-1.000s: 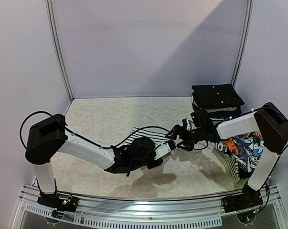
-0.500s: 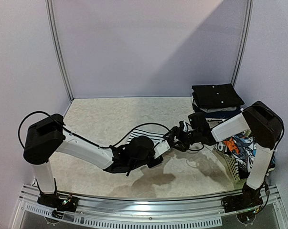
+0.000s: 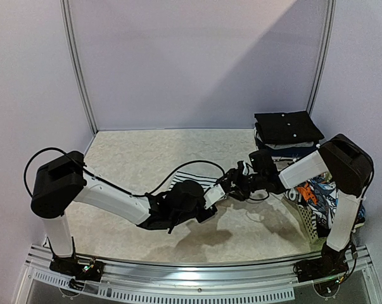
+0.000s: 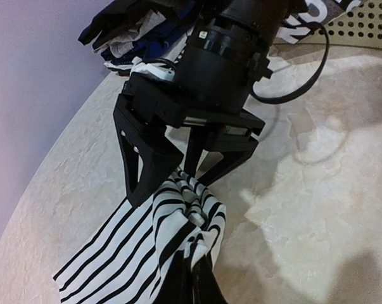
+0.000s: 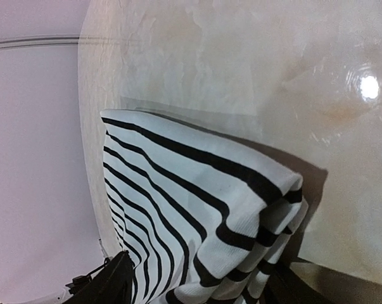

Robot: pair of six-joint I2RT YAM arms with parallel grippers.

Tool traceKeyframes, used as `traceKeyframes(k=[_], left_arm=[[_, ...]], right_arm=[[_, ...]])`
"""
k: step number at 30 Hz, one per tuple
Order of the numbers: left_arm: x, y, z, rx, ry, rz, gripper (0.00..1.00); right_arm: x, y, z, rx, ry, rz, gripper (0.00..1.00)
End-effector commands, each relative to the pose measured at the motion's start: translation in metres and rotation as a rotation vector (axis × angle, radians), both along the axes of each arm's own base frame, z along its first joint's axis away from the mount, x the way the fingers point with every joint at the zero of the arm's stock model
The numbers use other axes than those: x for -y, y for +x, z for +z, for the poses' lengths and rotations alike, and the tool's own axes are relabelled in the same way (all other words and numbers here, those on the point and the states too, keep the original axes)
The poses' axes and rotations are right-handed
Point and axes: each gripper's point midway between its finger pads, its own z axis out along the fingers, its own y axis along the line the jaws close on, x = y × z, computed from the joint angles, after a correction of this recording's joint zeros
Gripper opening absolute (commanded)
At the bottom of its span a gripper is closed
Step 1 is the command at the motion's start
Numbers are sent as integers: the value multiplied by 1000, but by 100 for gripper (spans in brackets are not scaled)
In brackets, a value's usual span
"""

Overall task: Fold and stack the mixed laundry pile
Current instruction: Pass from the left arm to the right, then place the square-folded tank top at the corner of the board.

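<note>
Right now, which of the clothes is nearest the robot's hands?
The white one with thin black stripes, out on the table. The folded black pile and the colourful printed one sit far right.

I am driving a robotics lab cell. Plain lavender panel walls (image 3: pixel 197 63) held by bare metal uprights (image 3: pixel 76 69) box in a marble-patterned tabletop (image 3: pixel 133 158). My left arm (image 3: pixel 108 199) and right arm (image 3: pixel 343 190) are bolted to a slotted aluminium rail (image 3: pixel 178 292) along its near edge, with black cables (image 3: pixel 200 163) running exposed.
</note>
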Motion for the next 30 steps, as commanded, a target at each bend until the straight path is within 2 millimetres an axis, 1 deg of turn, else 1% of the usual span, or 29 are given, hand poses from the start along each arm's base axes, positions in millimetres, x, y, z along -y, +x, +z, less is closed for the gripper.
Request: traceKeyframes(k=[1, 6, 8, 9, 12, 13, 14, 15, 17, 19, 20, 21, 22, 23, 25, 27, 30], left_arm=[[-1, 3, 13, -6, -58, 5, 0], [-1, 0, 10, -20, -59, -4, 0], [1, -3, 8, -28, -60, -15, 0], [1, -4, 8, -34, -63, -20, 0], [3, -11, 2, -57, -55, -48, 0], [5, -15, -1, -72, -50, -66, 2], [6, -21, -4, -95, -45, -89, 6], [8, -27, -7, -121, -43, -111, 13], [10, -42, -9, -177, -49, -166, 31], [9, -56, -8, -234, -70, -213, 48], [8, -63, -6, -260, -80, -232, 56], [6, -67, -4, -282, -90, -244, 62], [3, -70, -2, -298, -99, -244, 65], [0, -69, 0, -305, -107, -231, 64], [-8, -60, 2, -319, -117, -171, 57], [-13, -49, -2, -358, -109, -118, 50], [-15, -33, -11, -405, -97, -53, 42]], right_arm=[[10, 9, -18, -14, -56, -39, 64], [11, 16, -19, -4, -57, -36, 49], [11, 18, -19, 0, -55, -34, 41], [11, 19, -20, 1, -55, -34, 37], [11, 22, -19, 7, -57, -33, 29], [11, 23, -18, 11, -58, -32, 26], [11, 25, -17, 14, -61, -30, 21], [11, 26, -17, 16, -63, -27, 16], [11, 28, -17, 20, -68, -19, 10], [11, 29, -17, 24, -72, -9, 3], [11, 29, -19, 22, -79, -4, 0], [11, 29, -20, 25, -85, 3, 0], [12, 28, -22, 22, -92, 7, 0], [12, 29, -22, 24, -98, 13, 0], [13, 27, -24, 24, -119, 29, 0], [14, 26, -25, 27, -139, 42, 0], [17, 25, -23, 43, -177, 65, 0]])
